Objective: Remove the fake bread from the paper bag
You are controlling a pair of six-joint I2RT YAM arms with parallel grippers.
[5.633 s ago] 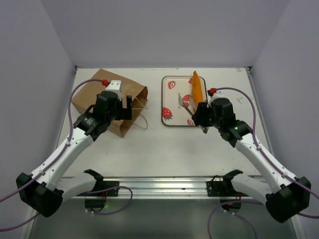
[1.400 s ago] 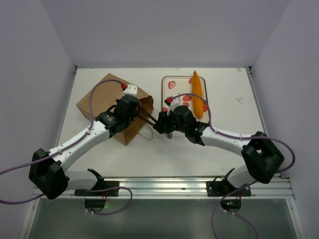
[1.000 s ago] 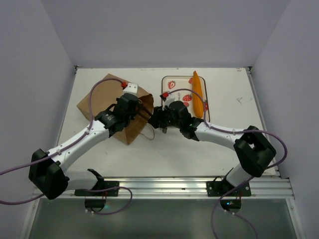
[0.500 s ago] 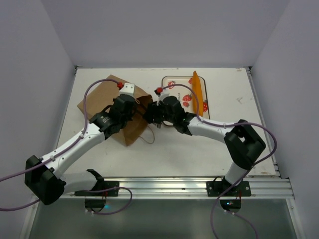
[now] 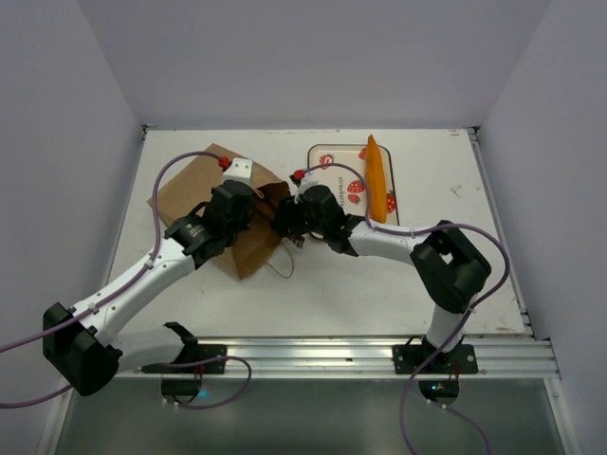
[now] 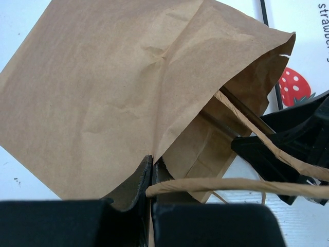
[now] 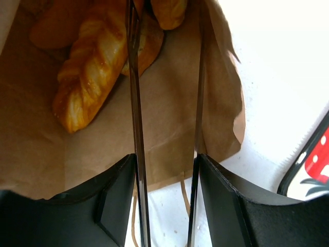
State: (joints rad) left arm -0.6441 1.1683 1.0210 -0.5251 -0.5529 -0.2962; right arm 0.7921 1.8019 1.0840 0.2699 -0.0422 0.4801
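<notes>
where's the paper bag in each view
top external: paper bag left of centre.
left wrist: paper bag fills most of the frame.
right wrist: paper bag interior fills the left and centre, fake bread inside.
shared landmark: strawberry-print tray, to the bag's right in all three.

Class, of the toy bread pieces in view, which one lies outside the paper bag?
The long smooth orange loaf on the strawberry-print tray; the braided loaf and the pieces beside it lie inside the paper bag.
</notes>
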